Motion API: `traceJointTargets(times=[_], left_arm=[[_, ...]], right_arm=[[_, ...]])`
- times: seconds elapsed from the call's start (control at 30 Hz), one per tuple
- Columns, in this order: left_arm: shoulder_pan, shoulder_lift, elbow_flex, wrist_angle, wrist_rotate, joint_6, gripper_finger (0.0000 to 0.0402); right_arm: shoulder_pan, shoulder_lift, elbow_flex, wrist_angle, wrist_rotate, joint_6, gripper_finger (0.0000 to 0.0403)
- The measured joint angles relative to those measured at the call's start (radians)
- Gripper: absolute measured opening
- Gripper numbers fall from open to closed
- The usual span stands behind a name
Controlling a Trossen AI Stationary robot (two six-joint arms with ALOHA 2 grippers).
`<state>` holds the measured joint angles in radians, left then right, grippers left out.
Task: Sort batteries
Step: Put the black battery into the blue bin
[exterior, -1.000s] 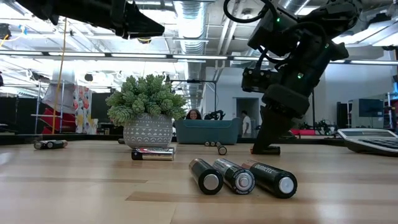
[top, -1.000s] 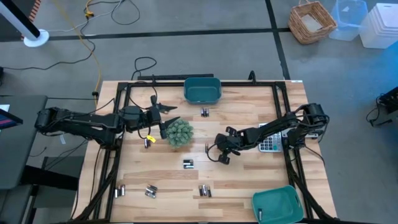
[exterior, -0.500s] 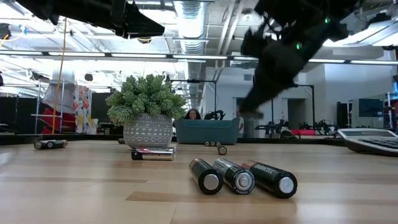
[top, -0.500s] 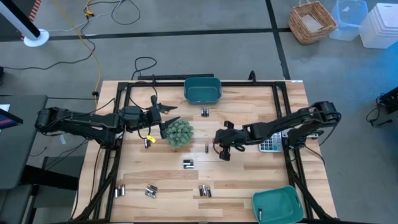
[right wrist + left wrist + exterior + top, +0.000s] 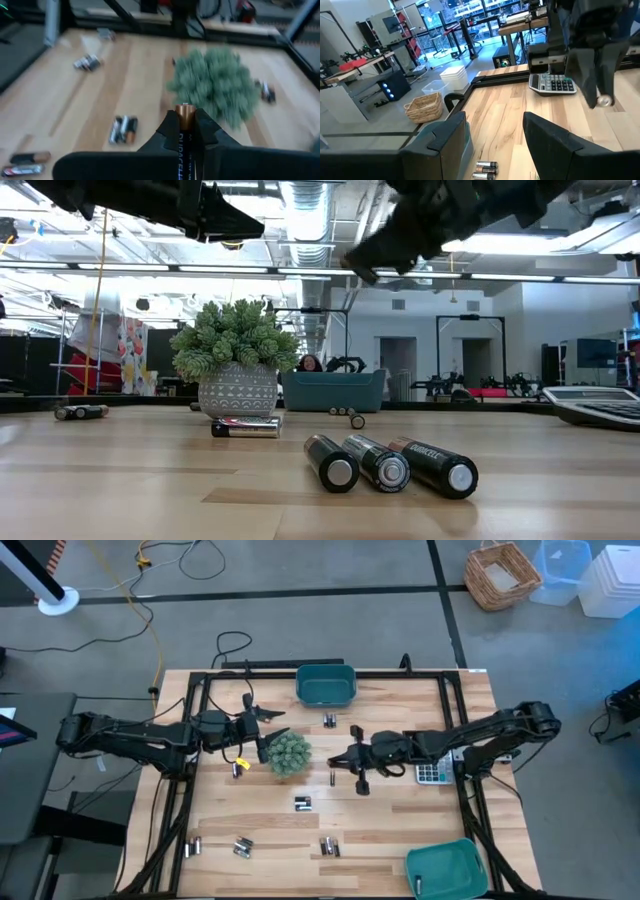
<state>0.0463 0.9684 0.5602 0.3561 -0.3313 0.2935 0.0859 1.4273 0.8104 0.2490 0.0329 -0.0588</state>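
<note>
High view: my right gripper point(image 5: 352, 762) hangs mid-bench beside the potted plant point(image 5: 287, 753); loose batteries point(image 5: 302, 803) dot the wooden bench point(image 5: 400, 825).

Right wrist view: my fingers pinch a copper-topped battery point(image 5: 184, 131).

Left wrist view: my left gripper point(image 5: 495, 142) stands spread.

Small dark and silvery batteries point(image 5: 303, 803) scattered flat in pairs and trios across the tabletop
</note>
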Motion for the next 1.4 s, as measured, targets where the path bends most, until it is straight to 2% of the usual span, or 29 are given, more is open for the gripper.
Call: traceJointTargets(times=[0.17, 0.27, 0.4, 0.5, 0.87, 1.1, 1.4], left_arm=[[0.000, 0.000, 0.000, 0.000, 0.000, 0.000, 0.0192], [0.000, 0.000, 0.000, 0.000, 0.000, 0.000, 0.0192], [0.000, 0.000, 0.000, 0.000, 0.000, 0.005, 0.0192], [0.000, 0.000, 0.000, 0.000, 0.000, 0.009, 0.0192], [0.002, 0.000, 0.000, 0.001, 0.000, 0.001, 0.0192], [0.012, 0.000, 0.000, 0.001, 0.000, 0.000, 0.0192], [0.026, 0.000, 0.000, 0.000, 0.000, -0.010, 0.0192]], right_arm=[[-0.033, 0.000, 0.001, 0.092, -0.163, -0.028, 0.0017], [-0.051, 0.000, 0.001, 0.101, -0.193, -0.028, 0.0017], [-0.090, 0.000, 0.001, 0.105, -0.184, -0.028, 0.0017], [-0.136, 0.000, 0.001, 0.123, -0.140, -0.028, 0.0018], [-0.389, 0.038, 0.002, 0.277, -0.087, -0.020, 0.0020], [-0.522, 0.158, 0.035, 0.373, -0.080, 0.064, 0.0021], [-0.575, 0.361, 0.206, 0.383, -0.082, 0.078, 0.0021]])
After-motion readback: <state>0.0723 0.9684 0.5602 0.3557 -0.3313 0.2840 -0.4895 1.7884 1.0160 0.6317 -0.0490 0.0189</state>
